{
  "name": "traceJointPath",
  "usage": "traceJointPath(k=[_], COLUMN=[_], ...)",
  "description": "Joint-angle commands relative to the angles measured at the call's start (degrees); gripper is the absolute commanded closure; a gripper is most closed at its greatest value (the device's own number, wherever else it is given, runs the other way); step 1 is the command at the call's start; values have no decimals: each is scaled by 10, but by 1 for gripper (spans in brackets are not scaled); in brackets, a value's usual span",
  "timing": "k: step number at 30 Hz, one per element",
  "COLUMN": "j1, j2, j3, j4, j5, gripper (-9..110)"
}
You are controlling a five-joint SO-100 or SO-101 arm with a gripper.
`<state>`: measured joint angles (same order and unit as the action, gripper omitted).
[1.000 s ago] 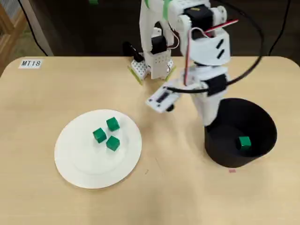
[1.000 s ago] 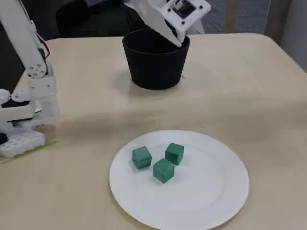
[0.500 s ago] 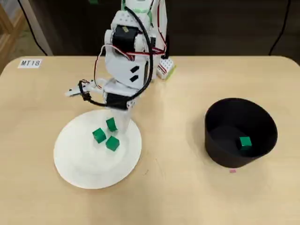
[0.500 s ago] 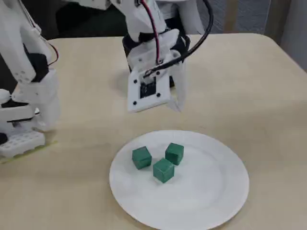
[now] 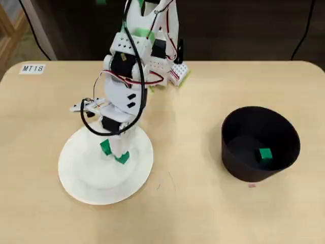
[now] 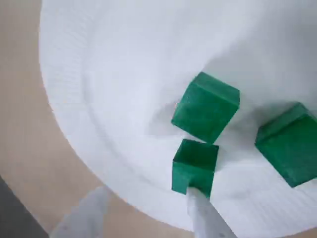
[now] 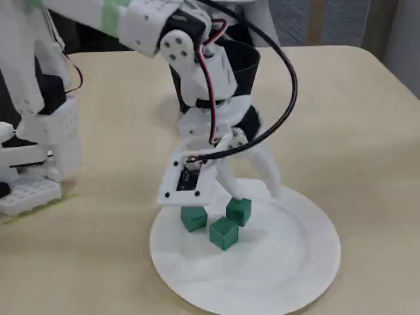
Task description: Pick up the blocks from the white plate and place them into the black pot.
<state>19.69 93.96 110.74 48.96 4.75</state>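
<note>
One green block (image 5: 265,154) lies in the black pot (image 5: 284,133). Three blocks (image 7: 224,233) remain on the white plate (image 7: 295,262), end effector (image 7: 252,189) spread over them, gripping nothing.

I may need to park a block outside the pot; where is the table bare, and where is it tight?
Bare: the tabletop between the white plate and the black pot, and the near edge. Crowded: the plate's middle, where the gripper stands open over three blocks.
</note>
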Motion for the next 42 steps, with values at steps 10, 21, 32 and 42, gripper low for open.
traceJointPath(k=[10, 21, 32, 42], j1=[4, 15, -2, -11], j2=[-49, -104, 59, 81], j3=[-21, -34, -81, -61], j4=[8, 40, 142, 215], j5=[15, 7, -19, -29], gripper=[73, 75, 104, 104])
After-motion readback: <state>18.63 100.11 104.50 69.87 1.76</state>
